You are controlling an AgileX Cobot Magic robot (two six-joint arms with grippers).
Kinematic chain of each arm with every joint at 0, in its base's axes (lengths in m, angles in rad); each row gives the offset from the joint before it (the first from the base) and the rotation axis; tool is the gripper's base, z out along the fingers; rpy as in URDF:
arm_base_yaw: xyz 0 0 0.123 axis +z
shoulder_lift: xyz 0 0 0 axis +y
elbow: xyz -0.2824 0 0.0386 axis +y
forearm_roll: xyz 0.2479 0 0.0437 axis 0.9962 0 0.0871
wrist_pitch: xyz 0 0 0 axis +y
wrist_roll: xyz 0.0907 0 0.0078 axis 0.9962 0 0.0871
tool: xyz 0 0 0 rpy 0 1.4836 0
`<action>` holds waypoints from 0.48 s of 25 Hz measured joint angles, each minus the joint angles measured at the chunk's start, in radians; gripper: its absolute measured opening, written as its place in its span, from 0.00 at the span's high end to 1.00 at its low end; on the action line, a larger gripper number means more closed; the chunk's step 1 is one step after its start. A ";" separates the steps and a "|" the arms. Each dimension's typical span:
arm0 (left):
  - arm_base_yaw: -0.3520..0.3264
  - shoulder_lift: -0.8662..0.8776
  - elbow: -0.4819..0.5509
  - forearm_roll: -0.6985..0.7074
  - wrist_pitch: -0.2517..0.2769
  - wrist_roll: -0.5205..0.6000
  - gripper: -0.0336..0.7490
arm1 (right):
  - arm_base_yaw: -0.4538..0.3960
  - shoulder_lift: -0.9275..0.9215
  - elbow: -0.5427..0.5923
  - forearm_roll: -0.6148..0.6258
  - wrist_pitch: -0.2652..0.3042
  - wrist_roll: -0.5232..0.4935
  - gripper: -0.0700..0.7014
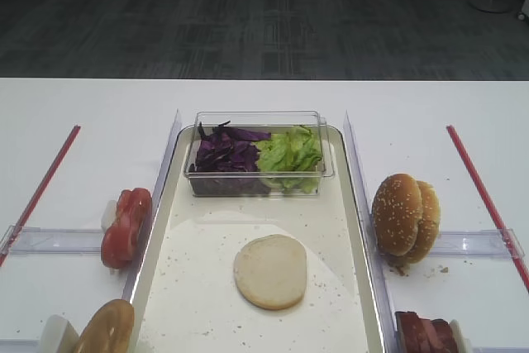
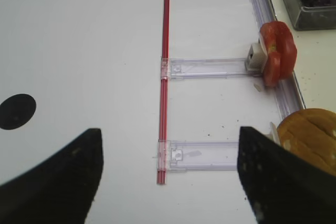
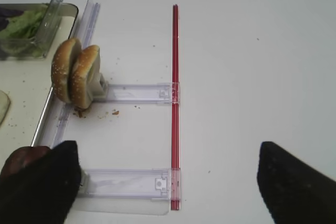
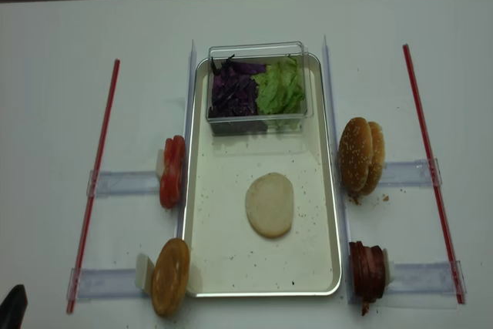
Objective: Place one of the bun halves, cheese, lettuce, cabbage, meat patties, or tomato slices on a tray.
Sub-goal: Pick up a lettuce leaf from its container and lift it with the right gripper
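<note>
This looks like a robot test room in an office or lab, not a real kitchen. The big white table is bare and plain. Behind it the floor is dark grey carpet, like in an office. Red strips and clear plastic rails are fixed to the table to mark spots. Burger food stands in neat rows beside a metal tray. There is no stove or sink to see.
</note>
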 joint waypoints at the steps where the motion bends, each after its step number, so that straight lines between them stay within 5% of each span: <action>1: 0.000 0.000 0.000 0.000 0.000 0.000 0.33 | 0.000 0.027 0.000 0.000 0.000 0.000 0.01; 12: 0.000 0.000 0.000 0.000 0.000 0.000 0.33 | 0.000 0.417 0.000 0.000 -0.008 0.013 0.01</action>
